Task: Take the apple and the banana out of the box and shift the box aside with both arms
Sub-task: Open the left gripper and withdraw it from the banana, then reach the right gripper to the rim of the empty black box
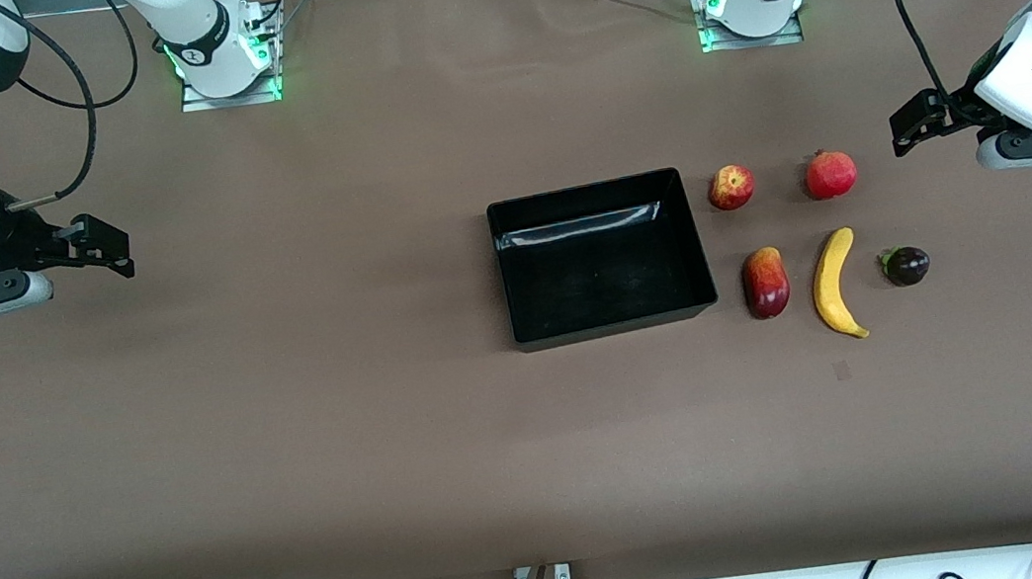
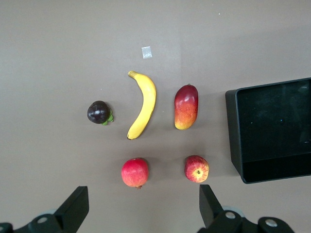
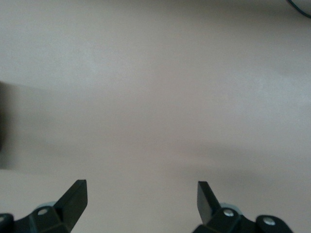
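Below the left end effector (image 2: 143,206), fingers spread wide and clamped on nothing: five fruits on the bench (image 1: 292,409), seen straight down from the left wrist. Apple (image 1: 731,187) and pomegranate (image 1: 831,174) closest under those fingers, banana (image 1: 836,283) and mango (image 1: 766,282) a row farther out, a dark purple fruit (image 1: 906,265) beside the banana. Box (image 1: 602,258) off to one side of that end effector, just beside the apple and mango, toward the right arm's end, and empty (so the apple and banana already out, judging from how things lie; only the shifting of the box left).

Likely trouble from here: low glossy walls slipping between thin fingers; uneven pulls from the two arms twisting or tipping the box; a sideways push toward the fruit knocking the apple or mango rolling; a careless descent by the left arm landing on the apple or pomegranate instead of the box wall.

Left arm raised near its own end of the bench, wrist bent so the fingers face down. Right end effector (image 3: 141,206) likewise spread apart and holding nothing, hanging over bare bench well apart from the box, at the right arm's end.
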Robot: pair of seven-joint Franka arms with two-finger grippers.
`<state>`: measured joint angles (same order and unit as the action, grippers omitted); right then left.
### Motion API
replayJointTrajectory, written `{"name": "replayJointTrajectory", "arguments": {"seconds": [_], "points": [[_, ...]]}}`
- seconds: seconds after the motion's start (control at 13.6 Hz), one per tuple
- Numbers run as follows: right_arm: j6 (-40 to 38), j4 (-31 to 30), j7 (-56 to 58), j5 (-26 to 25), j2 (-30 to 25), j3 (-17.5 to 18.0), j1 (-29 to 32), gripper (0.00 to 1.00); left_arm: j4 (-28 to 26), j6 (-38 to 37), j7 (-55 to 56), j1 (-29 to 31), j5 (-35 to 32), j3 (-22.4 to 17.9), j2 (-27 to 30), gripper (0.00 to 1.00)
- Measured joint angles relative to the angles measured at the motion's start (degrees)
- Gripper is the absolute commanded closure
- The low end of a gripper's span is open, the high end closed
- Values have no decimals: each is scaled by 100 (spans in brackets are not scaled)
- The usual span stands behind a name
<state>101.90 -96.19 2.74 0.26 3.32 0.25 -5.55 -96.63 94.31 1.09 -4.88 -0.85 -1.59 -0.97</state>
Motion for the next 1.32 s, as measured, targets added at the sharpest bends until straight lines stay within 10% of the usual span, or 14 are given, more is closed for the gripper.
{"name": "replayJointTrajectory", "arguments": {"seconds": [0.66,1.32], "points": [[-215,-50,87,42,290,41,-170,0,2,-60,9,5,0,-19,13,0],[2267,92,-2725,399,2289,152,-3158,0,3,-194,9,9,0,-34,30,0]]}}
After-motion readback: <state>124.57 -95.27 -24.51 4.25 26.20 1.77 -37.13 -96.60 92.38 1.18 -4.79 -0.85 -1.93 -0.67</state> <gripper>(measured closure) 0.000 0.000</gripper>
